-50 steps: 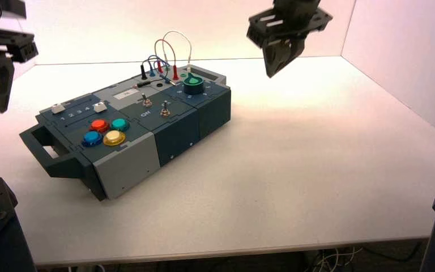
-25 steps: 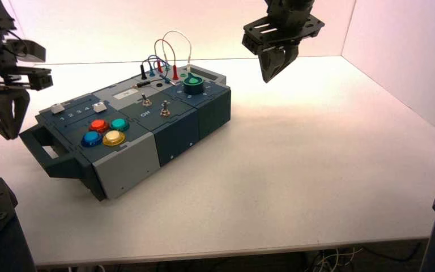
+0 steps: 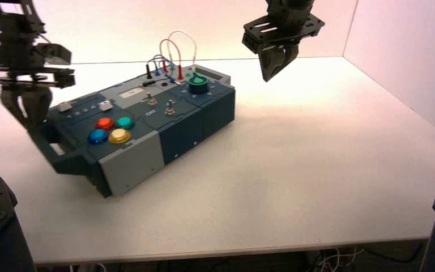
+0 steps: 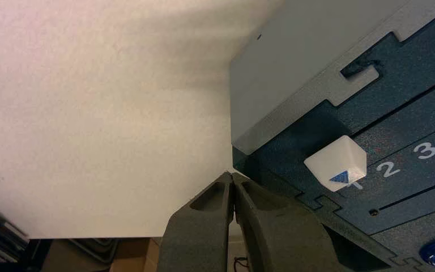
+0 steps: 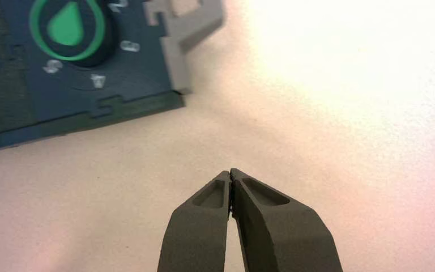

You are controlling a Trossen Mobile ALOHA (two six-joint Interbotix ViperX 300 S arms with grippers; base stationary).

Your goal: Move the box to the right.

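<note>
We have the long dark blue and grey box (image 3: pixel 182 136) lying slantwise on the table (image 3: pixel 294 192), its end handle (image 3: pixel 71 164) at the near left. Our left gripper (image 3: pixel 29 126) is clenched on nothing, its tips at the box's left end, beside the handle. Our right gripper (image 3: pixel 267 79), also closed and empty, hangs above the table beyond the box's right end.

We judge the box rigid and fairly heavy, likelier to slide than lift. The hard casing may be slippery under narrow tips, so we would push low against its left end, or hook the end handle. We should keep off the white slider cap (image 4: pixel 340 161) and the looping wires (image 3: pixel 173 54) at the box's far end, which look easiest to snag. A push off-centre could swivel the box.
</note>
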